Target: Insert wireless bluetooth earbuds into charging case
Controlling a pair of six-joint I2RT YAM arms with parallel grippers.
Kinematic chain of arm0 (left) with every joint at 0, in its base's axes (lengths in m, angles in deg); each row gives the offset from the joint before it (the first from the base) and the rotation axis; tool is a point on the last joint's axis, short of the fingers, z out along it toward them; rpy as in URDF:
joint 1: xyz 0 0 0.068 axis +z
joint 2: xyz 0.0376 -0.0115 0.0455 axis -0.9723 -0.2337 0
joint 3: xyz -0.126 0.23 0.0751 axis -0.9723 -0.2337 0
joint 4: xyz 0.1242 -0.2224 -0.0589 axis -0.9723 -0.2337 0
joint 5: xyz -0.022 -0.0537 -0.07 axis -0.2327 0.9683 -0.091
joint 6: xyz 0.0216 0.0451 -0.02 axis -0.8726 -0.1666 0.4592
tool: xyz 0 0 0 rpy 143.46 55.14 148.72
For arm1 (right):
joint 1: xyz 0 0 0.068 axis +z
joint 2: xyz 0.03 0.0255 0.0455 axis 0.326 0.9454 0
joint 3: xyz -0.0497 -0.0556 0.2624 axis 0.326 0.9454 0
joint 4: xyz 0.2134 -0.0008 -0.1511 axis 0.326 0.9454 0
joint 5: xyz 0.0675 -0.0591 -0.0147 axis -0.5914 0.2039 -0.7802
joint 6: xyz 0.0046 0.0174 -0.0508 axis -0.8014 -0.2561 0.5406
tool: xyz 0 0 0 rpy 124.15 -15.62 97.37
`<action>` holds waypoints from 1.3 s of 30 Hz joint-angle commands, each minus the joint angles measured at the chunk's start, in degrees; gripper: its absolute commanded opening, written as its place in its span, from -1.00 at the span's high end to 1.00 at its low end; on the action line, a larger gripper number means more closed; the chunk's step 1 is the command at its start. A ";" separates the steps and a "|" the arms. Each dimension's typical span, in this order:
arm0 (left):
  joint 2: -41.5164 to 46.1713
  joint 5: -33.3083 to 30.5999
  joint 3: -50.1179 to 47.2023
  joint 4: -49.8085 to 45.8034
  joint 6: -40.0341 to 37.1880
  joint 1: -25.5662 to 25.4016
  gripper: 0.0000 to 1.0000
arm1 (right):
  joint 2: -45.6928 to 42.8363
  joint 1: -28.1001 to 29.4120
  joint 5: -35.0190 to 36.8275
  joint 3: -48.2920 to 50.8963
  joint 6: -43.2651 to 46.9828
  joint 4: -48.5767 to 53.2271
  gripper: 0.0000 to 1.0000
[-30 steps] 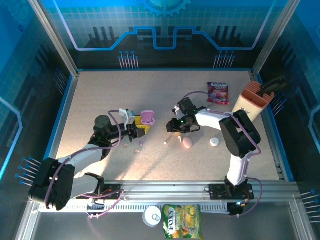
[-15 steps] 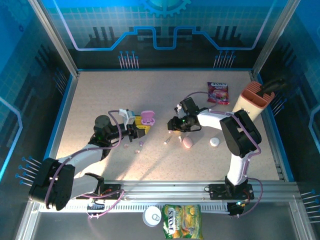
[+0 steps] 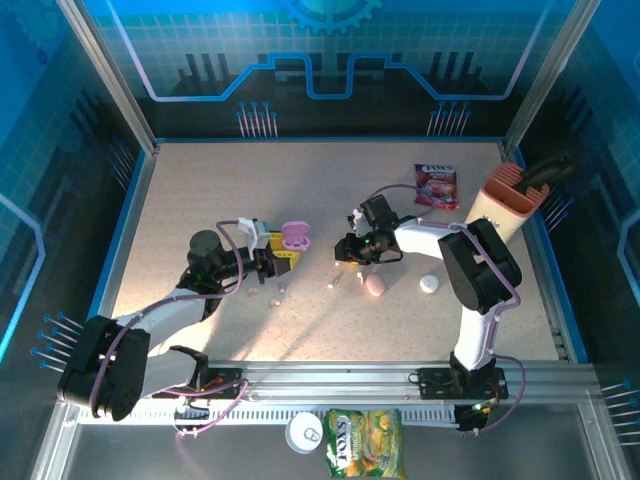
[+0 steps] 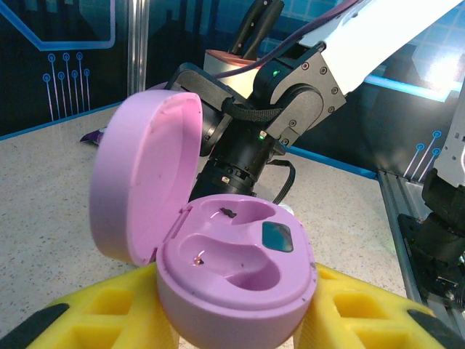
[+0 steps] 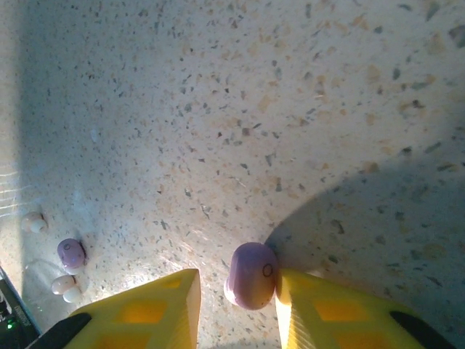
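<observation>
1. Left wrist view: we see the left gripper (image 4: 236, 316) clamped on the base of the lilac charging case (image 4: 240, 265), whose lid stands open.
2. From above, we find the right gripper (image 3: 347, 252) low over the counter (image 3: 200, 190), right of that case and well apart from it.
3. Its yellow fingers (image 5: 156, 309) stand narrow around a lilac earbud (image 5: 251, 275) lying on the counter. The earbud touches one finger, and a slim gap shows at the other.
4. We see loose earbuds (image 3: 283, 288) on the counter just nearward of the case.
5. A pink case (image 3: 375, 286) and a white case (image 3: 429, 284), both closed, lie farther right of the lilac charging case.
</observation>
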 commanded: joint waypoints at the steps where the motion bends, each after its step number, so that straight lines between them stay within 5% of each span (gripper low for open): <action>1: 0.18 1.63 0.28 0.67 -1.40 0.66 0.21 | 1.36 -0.80 -1.94 0.75 -0.83 -1.73 0.39; 29: -0.02 1.73 -0.08 1.22 -1.29 0.66 0.22 | 3.73 -1.30 -2.96 0.45 -3.84 -4.06 0.62; 39: -0.68 1.28 -0.07 1.87 -1.43 0.68 0.21 | -5.87 0.67 12.17 1.31 2.16 2.67 0.62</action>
